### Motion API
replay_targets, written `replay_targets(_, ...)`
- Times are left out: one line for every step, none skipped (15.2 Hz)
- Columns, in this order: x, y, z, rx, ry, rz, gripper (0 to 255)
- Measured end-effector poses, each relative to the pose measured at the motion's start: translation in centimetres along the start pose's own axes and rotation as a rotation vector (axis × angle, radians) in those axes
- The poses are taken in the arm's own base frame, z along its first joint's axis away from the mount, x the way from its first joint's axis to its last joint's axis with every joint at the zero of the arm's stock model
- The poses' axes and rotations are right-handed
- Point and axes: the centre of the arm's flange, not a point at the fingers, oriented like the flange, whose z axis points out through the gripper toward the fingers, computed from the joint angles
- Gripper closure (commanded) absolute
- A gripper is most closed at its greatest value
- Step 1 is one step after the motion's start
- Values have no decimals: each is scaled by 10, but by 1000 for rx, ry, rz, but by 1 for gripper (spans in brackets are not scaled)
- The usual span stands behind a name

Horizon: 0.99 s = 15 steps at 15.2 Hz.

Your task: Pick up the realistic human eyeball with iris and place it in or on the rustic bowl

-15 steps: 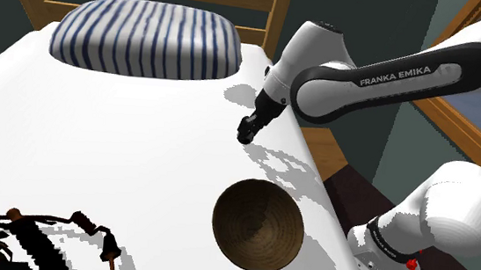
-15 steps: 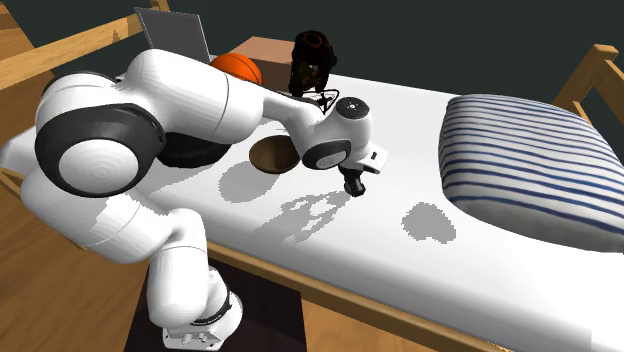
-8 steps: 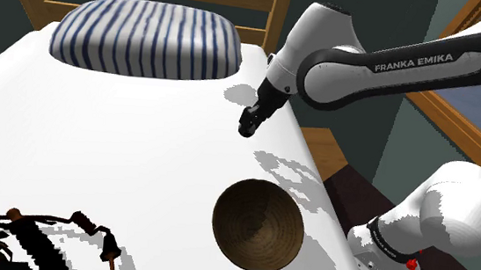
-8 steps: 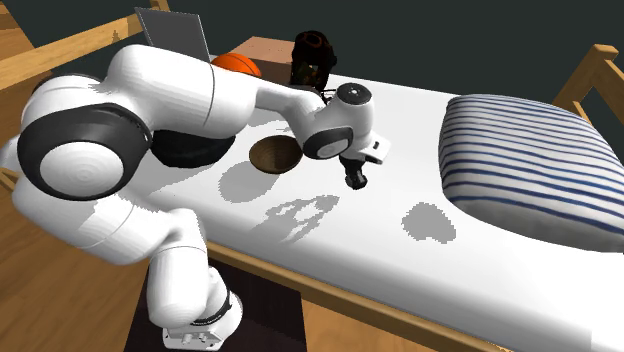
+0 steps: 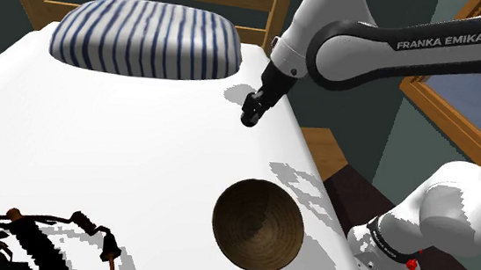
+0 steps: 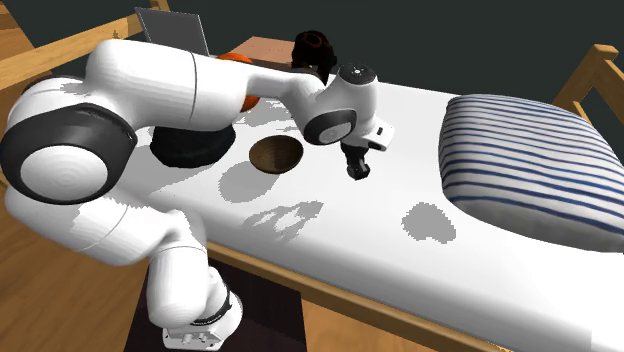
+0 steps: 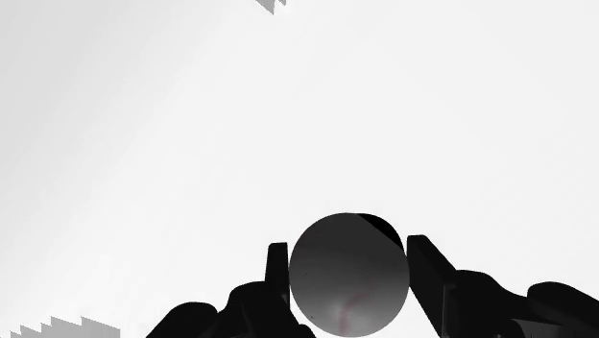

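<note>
Fingers [image 7: 429, 278] clasping the eyeball [image 7: 348, 274] have risen higher above the bed [image 5: 97, 136].

Inspection finding: one marking can be read. The white capitals "FRANKA EMIKA" [image 5: 453, 42] stand in a single line on the dark band [image 5: 386, 55] that runs along the white arm's forearm. In the shoulder view this band lies up the arm from the gripper [image 5: 251, 117], well apart from it. A second line of small pale lettering [image 5: 387, 244] sits on the dark ring at the arm's base, far below and behind the gripper and just beside a red button [image 5: 411, 264]. It is too small to read.
</note>
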Motion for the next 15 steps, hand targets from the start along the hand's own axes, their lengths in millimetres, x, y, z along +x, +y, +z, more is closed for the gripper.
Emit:
replay_targets(-1, 0, -6, 0, 0, 0, 255)
replay_targets(0, -1, -12, 0, 0, 0, 255)
replay_targets(1, -3, -16, 0, 0, 0, 255)
replay_targets(0, -3, -21, 0, 0, 0, 255)
replay_targets(4, -4, -26, 0, 0, 0, 255)
replay_targets(5, -5, -31, 0, 0, 0, 255)
replay_targets(6, -7, -36, 0, 0, 0, 255)
replay_targets(7, -9, -42, 0, 0, 0, 255)
replay_targets(8, -9, -47, 0, 0, 0, 255)
replay_targets(8, -10, -51, 0, 0, 0, 255)
replay_targets(9, -12, -57, 0, 0, 0, 255)
replay_targets(10, -12, -61, 0, 0, 0, 255)
replay_targets(11, -14, -67, 0, 0, 0, 255)
replay_targets(11, -14, -70, 0, 0, 0, 255)
replay_targets(7, -18, -73, 0, 0, 0, 255)
